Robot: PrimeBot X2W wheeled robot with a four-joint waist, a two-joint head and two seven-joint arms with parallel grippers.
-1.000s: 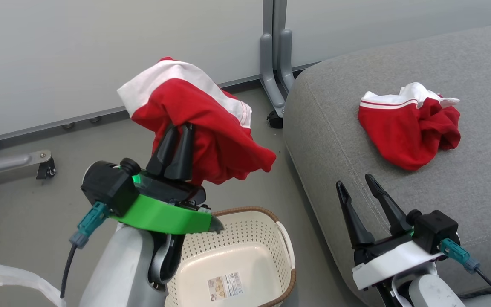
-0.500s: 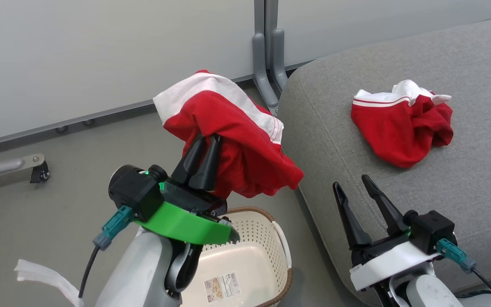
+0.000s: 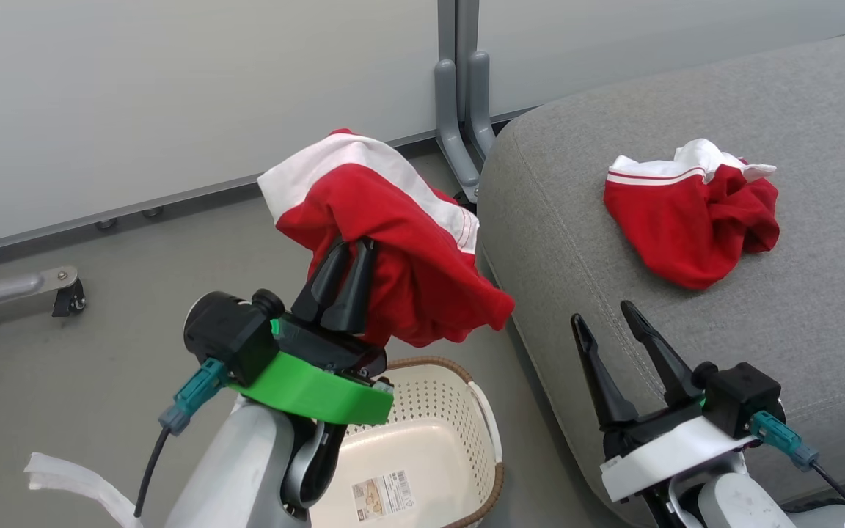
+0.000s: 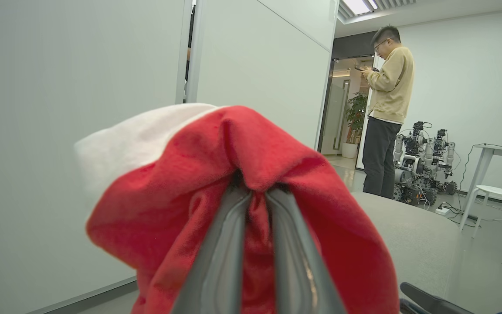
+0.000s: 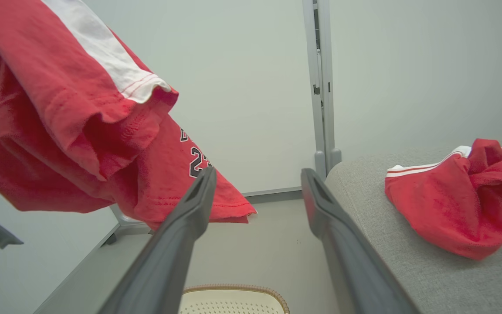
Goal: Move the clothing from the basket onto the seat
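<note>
**Grey floor by the partition: one garment aloft, one on the seat**

Grey floor [image 3: 100, 330] runs along a pale partition wall [image 3: 173, 95]; its grey post [image 3: 459, 110] comes down at the seat's far-left corner.

- Left gripper [image 3: 355, 246]: clenched on the held garment [image 3: 393, 220], fingertips buried in red cloth and pointing up and away.
- The held garment hangs in the air above the basket's far rim, just left of the seat [image 3: 760, 330]. Its long axis slants from the white band at far left down to a red hem at near right, and the hem points at the seat's left edge. Black numerals [image 5: 198, 161] show on the hanging part.
- Second garment [image 3: 686, 227]: crumpled on the seat, well in from the edge, long axis left to right, white trim on its far side.
- Basket [image 3: 466, 374]: on the floor, near, just left of the seat; paper label [image 3: 386, 493] inside.
- Right gripper [image 3: 601, 312]: jaws spread wide, gripping nothing, over the seat's near-left edge.
- In the way: the seat's rounded left corner, just right of the hem, and the post foot beyond it.
- Around: castor leg [image 3: 26, 282] far left; white strip [image 3: 63, 477] on the left arm; beyond the seat, a standing person [image 4: 386, 113] and small robots [image 4: 421, 165].
</note>
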